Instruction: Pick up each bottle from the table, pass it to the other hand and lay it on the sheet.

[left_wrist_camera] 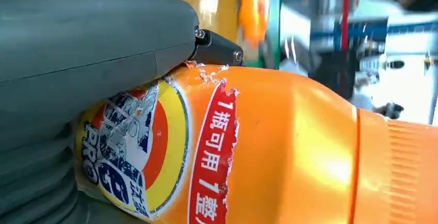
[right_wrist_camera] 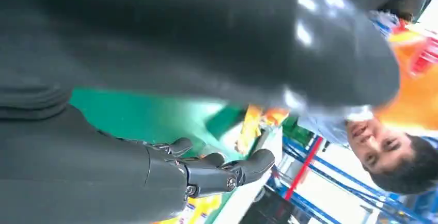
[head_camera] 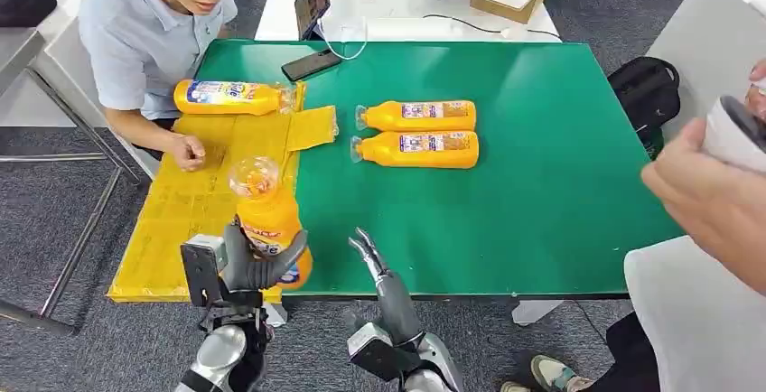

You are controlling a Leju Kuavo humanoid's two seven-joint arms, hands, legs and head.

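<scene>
My left hand (head_camera: pixel 248 266) grips an orange bottle (head_camera: pixel 267 216) upright above the near end of the yellow sheet (head_camera: pixel 185 202); the same bottle (left_wrist_camera: pixel 268 146) with its torn label shows close in the left wrist view, under my thumb (left_wrist_camera: pixel 93 38). Just right of it my right hand (head_camera: pixel 372 259) hovers over the green table (head_camera: pixel 542 175), fingers (right_wrist_camera: pixel 222 170) spread and holding nothing. Another orange bottle (head_camera: pixel 233 97) lies on the sheet's far end. Two orange bottles (head_camera: pixel 417 116) (head_camera: pixel 417 149) lie side by side on the table's middle.
A person in a light blue shirt (head_camera: pixel 144 35) sits at the far left, one hand (head_camera: pixel 188 152) resting on the sheet. Another person's hand (head_camera: pixel 714 193) holds a white object at the right edge. A phone (head_camera: pixel 311 64) lies and a tablet (head_camera: pixel 312 1) stands at the table's far edge.
</scene>
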